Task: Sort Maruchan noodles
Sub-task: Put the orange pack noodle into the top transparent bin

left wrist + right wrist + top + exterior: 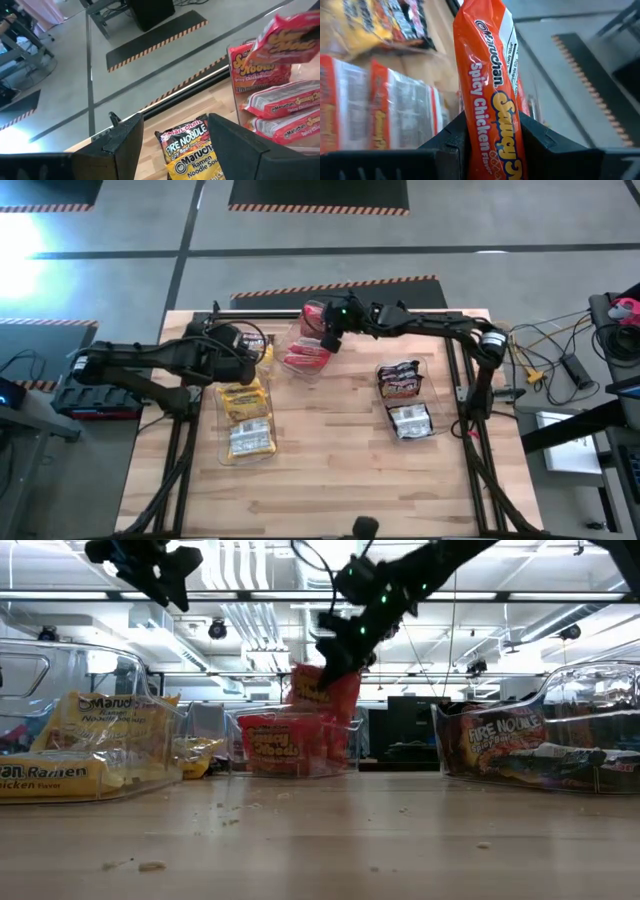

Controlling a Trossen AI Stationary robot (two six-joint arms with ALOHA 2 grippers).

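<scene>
My right gripper (pixel 328 338) is shut on a red Maruchan noodle packet (pixel 487 75), held over the clear bin (pixel 300 370) of red packets at the table's far middle. In the low view this packet (pixel 322 690) hangs under the gripper (pixel 345 650), its lower end about level with the bin's rim. My left gripper (pixel 175 120) stands open and empty above the far left of the table. Below it a dark Fire Noodle packet (pixel 186 141) and a yellow packet (pixel 192 165) lie on the wood. My right gripper pinches the red packet between its two fingers, low on the packet's printed length (pixel 492 145). The fingers come slanting down from the table's right. The packet sticks out past the fingertips (pixel 452 135) and is lifted clear of the table, over the red bin.
A bin with yellow packets (pixel 246 420) stands at the left. A bin with dark packets (pixel 404 395) stands at the right. The nearest third of the wooden table (pixel 330 490) is bare. Cables and gear lie beyond the right edge (pixel 560 360).
</scene>
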